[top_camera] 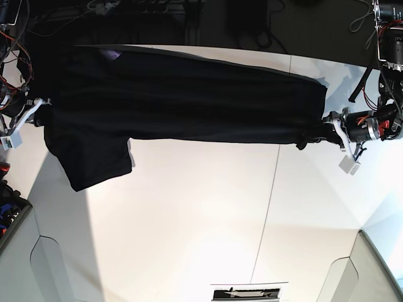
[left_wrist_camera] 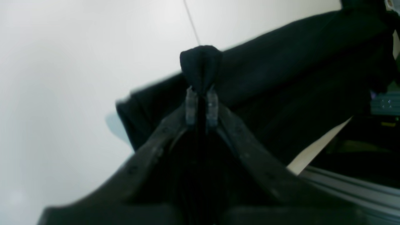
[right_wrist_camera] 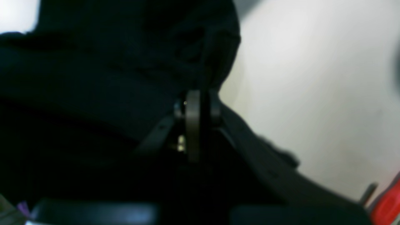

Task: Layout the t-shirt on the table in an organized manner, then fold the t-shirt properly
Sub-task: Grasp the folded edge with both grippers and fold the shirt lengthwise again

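T-shirt (top_camera: pixel 189 100) black, stretched long betw both grippers, sleeve drooping.

Tangled cables (top_camera: pixel 119 7) and dark equipment lay beyond the desk's far edge, a small white-framed panel (top_camera: pixel 247 292) sat at its near edge.

The black t-shirt (top_camera: pixel 182 100) stretches across the white table (top_camera: pixel 201 214) between left gripper (top_camera: pixel 310 134) and right gripper (top_camera: pixel 45 108).

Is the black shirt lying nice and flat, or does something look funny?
Not flat: the t-shirt is stretched between the left gripper and right gripper, and one sleeve sticks out crooked onto the table.
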### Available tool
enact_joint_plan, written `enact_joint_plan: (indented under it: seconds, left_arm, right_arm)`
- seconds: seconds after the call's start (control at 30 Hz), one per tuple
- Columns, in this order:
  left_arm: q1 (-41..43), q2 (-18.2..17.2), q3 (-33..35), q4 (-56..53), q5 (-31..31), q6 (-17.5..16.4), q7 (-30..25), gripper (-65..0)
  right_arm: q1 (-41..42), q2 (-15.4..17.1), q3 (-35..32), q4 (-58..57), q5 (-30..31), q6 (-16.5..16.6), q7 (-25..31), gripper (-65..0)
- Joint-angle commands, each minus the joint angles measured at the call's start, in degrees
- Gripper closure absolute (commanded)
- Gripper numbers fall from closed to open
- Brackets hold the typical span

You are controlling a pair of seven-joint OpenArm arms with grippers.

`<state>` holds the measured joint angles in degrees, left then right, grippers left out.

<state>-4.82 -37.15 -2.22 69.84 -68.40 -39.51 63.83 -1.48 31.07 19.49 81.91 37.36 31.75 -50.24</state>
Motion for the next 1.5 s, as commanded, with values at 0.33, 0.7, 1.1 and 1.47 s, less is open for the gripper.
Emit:
enact_joint_plan:
  seconds: [0.33,0.7,1.1,1.47]
  left_arm:
    - [-0.6,-0.8,-0.5,0.8,0.0,-0.5,-0.9,0.0]
    - [1.2,-0.7,-0.5,0.8,0.5,-0.5,-1.0,-11.7]
    - [1.7,-0.6,-0.5,0.8,0.5,-0.5,-1.9,-11.7]
    - [2.1,-0.7,-0.5,0.8,1.6,-0.5,-1.9,-11.7]
  right_arm:
    - [1.2,1.4,2.3,1.0,0.6,-0.4,5.5,-44.9]
    - [17.0,-0.4,1.3,-9.2,-1.6,-0.7,9.3,-44.9]
    - [23.5,-6.6,-1.1,-24.8,-4.8,-0.2,9.7,-44.9]
    - [23.5,-11.2,-7.5,-24.5,-4.8,-0.2,8.6,-19.3]
